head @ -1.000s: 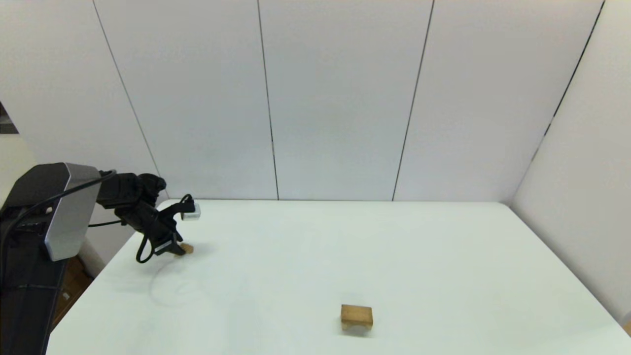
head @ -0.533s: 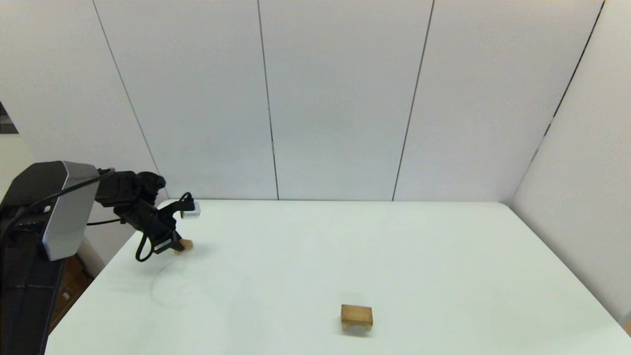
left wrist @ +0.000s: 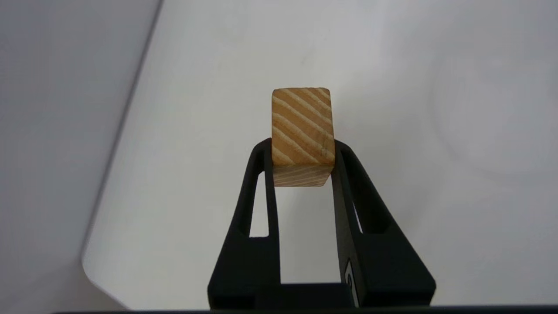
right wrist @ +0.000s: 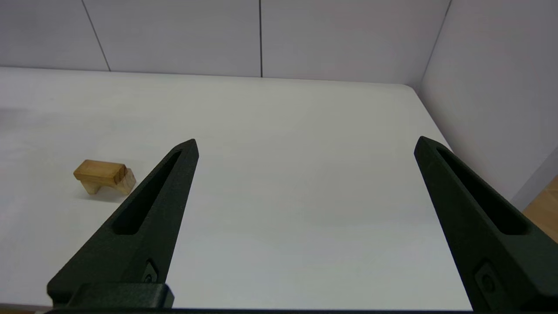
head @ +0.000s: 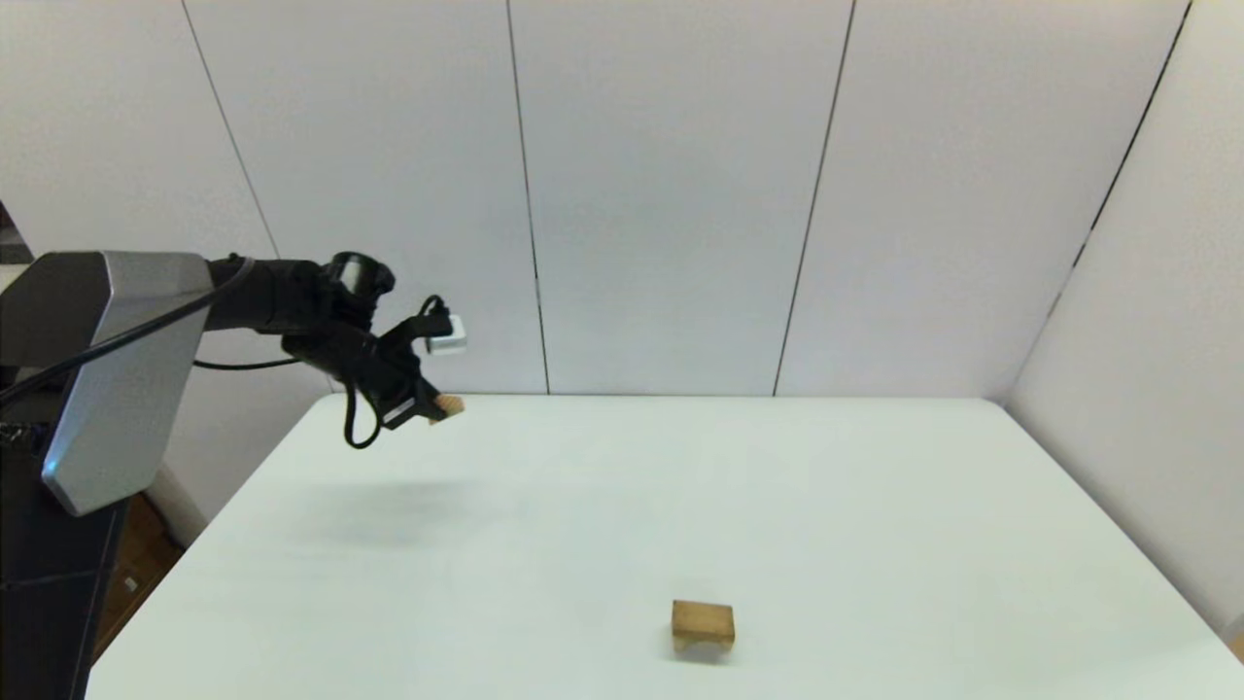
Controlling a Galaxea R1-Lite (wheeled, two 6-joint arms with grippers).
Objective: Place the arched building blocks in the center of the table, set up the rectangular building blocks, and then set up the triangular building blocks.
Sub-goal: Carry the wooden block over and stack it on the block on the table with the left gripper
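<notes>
A: Quick one. Left gripper (head: 434,409) is up in the air over the far left part of the table (head: 875,506), fingers clamped on a wooden block (left wrist: 302,136). Flat sides, straight edges, no cut-out showing, so I read it as the rectangular block.

B: Grip?

A: Only the fingertips (left wrist: 340,150) pinch it, near one end; most of the block sticks out past them. Smooth sanded wood with diagonal grain stripes against hard black plastic fingers. My guess: it could pivot or slip out on a fast swing.

B: Other risks?

A: The arch block (head: 703,623) stands on its two short legs near the front of the table, well apart from the gripper. Chunky, light tan, curved cut-out underneath. It's small and light, so coming down off-centre or at a tilt would likely shove it or tip it. Table is smooth glossy white, so anything nudged may slide.

B: Right side?

A: Right gripper (right wrist: 305,144) is spread wide, holding nothing, parked up in the air at the right side with the arch block (right wrist: 103,176) off to one side of it.

B: Triangle block?

A: Not visible in any view.
</notes>
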